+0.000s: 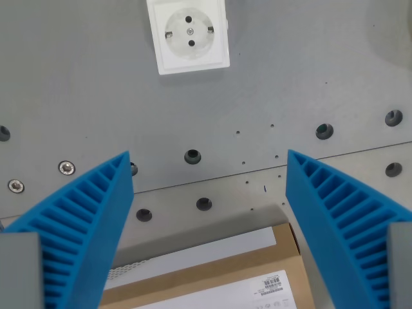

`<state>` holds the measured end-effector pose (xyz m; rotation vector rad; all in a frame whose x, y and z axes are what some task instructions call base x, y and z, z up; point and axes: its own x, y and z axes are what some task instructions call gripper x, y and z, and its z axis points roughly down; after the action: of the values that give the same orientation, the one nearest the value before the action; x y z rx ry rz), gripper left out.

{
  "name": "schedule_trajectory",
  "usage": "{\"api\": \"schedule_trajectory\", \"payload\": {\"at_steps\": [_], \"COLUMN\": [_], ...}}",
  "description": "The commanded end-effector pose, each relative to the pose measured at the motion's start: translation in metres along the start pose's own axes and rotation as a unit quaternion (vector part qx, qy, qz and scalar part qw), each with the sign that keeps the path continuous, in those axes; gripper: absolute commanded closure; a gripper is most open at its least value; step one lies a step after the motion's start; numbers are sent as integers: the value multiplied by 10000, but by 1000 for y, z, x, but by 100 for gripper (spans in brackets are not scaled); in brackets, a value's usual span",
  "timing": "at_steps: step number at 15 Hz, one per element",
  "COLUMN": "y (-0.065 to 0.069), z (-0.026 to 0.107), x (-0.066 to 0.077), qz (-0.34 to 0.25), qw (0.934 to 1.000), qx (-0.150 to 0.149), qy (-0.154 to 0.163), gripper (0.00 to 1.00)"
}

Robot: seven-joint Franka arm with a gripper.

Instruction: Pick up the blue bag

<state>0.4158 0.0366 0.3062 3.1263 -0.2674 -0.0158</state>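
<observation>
My gripper (209, 161) is open, with its two blue ribbed fingers (87, 215) spread wide at the wrist view's left and right. Nothing is between them. No blue bag shows in this view. Below the fingers lies a brown cardboard box (257, 264) with a white label (225, 293), at the bottom of the view.
A grey metal plate (290, 77) with screw holes and bolts fills the view. A white power socket (188, 35) sits at the top centre. A seam between two plates runs across the middle.
</observation>
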Motion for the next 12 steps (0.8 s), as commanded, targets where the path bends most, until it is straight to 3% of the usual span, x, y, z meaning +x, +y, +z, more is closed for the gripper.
{"api": "schedule_trajectory", "payload": {"at_steps": [1,7,12], "y": [0,1,8], "z": [-2,0,10], "x": [0,3,19], "qz": [4,26,85], "qw": [10000,10000,9999], "qx": [5,7,1], "qy": [25,37,61], "gripper": [0,0,0]}}
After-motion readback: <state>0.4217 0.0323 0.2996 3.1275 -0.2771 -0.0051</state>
